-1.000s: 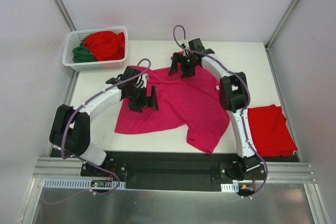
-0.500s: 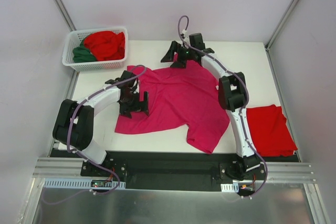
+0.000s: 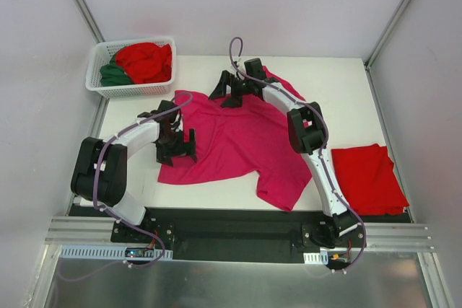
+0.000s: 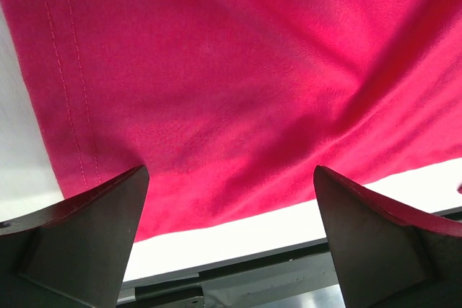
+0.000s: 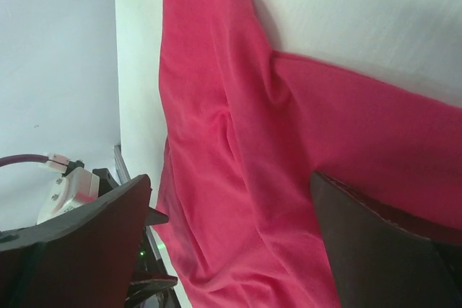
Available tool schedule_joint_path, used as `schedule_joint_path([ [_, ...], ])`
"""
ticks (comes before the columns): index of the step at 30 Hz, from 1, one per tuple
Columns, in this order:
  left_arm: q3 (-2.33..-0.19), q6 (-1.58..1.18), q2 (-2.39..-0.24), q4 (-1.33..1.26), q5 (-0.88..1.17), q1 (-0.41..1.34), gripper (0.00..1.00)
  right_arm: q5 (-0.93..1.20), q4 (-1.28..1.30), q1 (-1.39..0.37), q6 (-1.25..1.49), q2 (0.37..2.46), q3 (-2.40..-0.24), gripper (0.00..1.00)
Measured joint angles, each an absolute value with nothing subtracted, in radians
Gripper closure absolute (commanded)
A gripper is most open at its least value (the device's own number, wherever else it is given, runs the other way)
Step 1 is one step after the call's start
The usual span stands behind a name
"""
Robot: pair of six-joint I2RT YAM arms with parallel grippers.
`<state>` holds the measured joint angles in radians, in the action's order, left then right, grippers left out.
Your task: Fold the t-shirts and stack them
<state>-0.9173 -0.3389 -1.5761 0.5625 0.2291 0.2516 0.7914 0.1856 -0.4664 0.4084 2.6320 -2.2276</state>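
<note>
The left end effector (image 3: 178, 148) and right end effector (image 3: 224, 94) hang released, jaws wide, with the magenta t-shirt (image 3: 242, 142) spread directly beneath them on the tabletop (image 3: 339, 91). A shallow pinch at either edge could slip, leaving the fold lopsided and bunched.

The white table (image 3: 339, 99) carried three things, and the biggest was a pink shirt (image 3: 245, 135), which lay spread and rumpled across the middle, reaching from the left side up toward the far edge, with one sleeve trailing down near the front edge. Apart from it, a red shirt (image 3: 369, 178) lay folded flat at the near right corner. A white basket (image 3: 137, 91) sat at the far left corner, near the pink shirt's upper left edge.
</note>
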Motion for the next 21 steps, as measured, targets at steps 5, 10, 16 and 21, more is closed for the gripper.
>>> schedule_joint_path([
  [5,-0.899,-0.339,-1.558,0.562,0.232,0.252,0.01,0.787,0.2,-0.466,0.373,2.63,-2.229,0.04],
  [10,-0.863,-0.34,-1.543,0.564,0.235,0.252,0.01,0.777,0.206,-0.466,0.361,2.626,-2.229,0.04],
  [16,-0.847,-0.346,-1.529,0.57,0.236,0.252,0.01,0.76,0.205,-0.466,0.361,2.624,-2.23,0.04],
  [21,-0.838,-0.346,-1.514,0.612,0.234,0.252,0.01,0.732,0.202,-0.466,0.359,2.625,-2.237,0.04],
])
